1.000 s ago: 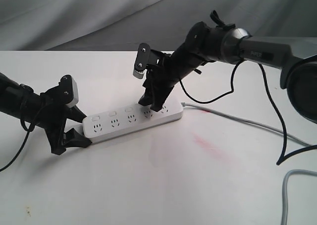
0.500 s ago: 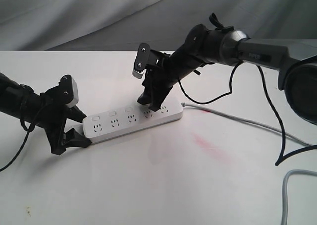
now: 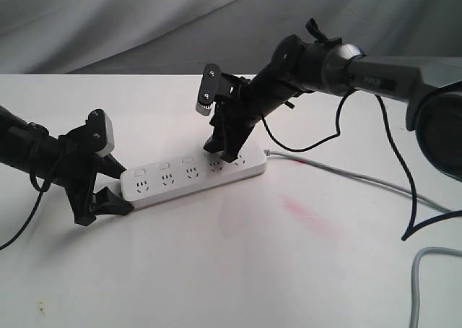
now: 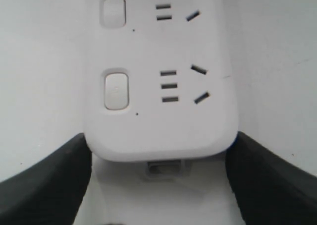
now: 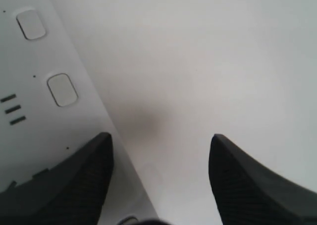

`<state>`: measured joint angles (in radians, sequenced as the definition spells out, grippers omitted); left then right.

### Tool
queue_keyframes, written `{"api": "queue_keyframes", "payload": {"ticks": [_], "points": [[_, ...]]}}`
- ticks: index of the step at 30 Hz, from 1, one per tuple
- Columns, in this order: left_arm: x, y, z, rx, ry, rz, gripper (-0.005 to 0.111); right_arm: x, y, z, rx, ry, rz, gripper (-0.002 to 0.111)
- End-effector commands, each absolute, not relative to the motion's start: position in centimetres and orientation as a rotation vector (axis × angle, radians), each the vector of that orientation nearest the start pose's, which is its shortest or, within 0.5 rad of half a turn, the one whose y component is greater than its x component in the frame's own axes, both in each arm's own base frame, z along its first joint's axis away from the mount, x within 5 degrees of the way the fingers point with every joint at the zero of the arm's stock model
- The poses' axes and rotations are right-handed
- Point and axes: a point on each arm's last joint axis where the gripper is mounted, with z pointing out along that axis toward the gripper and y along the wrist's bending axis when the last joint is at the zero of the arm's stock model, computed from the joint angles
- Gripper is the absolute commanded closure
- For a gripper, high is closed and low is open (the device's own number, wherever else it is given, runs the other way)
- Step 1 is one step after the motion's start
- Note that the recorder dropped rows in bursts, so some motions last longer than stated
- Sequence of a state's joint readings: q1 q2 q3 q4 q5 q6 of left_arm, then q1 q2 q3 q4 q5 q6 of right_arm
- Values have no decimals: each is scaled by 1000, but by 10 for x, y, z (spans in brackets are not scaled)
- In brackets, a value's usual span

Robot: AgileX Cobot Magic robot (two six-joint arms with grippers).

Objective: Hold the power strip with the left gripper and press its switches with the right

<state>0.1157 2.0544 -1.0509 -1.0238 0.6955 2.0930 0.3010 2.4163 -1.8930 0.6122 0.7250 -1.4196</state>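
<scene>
The white power strip lies slantwise on the white table, its grey cord running off to the right. My left gripper is shut on the strip's left end; the left wrist view shows the rounded end between both black fingers, with a switch just beyond. My right gripper stands open over the right end, one finger above the strip and the other past its far edge. Two switches show ahead of that finger. Whether a fingertip touches the strip I cannot tell.
A faint red stain marks the table right of the strip. A black cable loops down from the right arm, and a grey cable curls at the lower right corner. A grey cloth hangs behind the table.
The right gripper has shifted only slightly above the strip's right end. The left gripper and the strip have stayed where they were.
</scene>
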Motion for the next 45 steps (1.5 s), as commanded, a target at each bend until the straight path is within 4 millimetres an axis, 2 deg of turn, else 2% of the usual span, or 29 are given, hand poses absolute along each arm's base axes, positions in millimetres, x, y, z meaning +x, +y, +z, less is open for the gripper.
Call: {"api": "queue_keyframes", "payload": {"ticks": [1, 6, 12, 14, 23, 27, 38, 45], "points": [[358, -8, 96, 1416, 2156, -388, 47, 472, 182, 89, -1694, 2032, 307, 54], [358, -8, 96, 1416, 2156, -388, 47, 466, 180, 81, -1728, 2035, 316, 54], [358, -8, 96, 1416, 2156, -388, 47, 468, 182, 83, -1684, 2032, 331, 54], [358, -8, 96, 1416, 2156, -388, 47, 469, 183, 90, -1657, 2024, 337, 54], [358, -8, 96, 1416, 2156, -388, 47, 467, 182, 143, -1615, 1982, 309, 54], [358, -8, 96, 1416, 2156, -388, 47, 469, 172, 152, -1617, 1978, 271, 54], [358, -8, 96, 1416, 2156, -388, 47, 482, 145, 153, -1523, 2008, 209, 54], [358, -8, 96, 1416, 2156, -388, 47, 485, 145, 144, -1469, 2025, 230, 54]]}}
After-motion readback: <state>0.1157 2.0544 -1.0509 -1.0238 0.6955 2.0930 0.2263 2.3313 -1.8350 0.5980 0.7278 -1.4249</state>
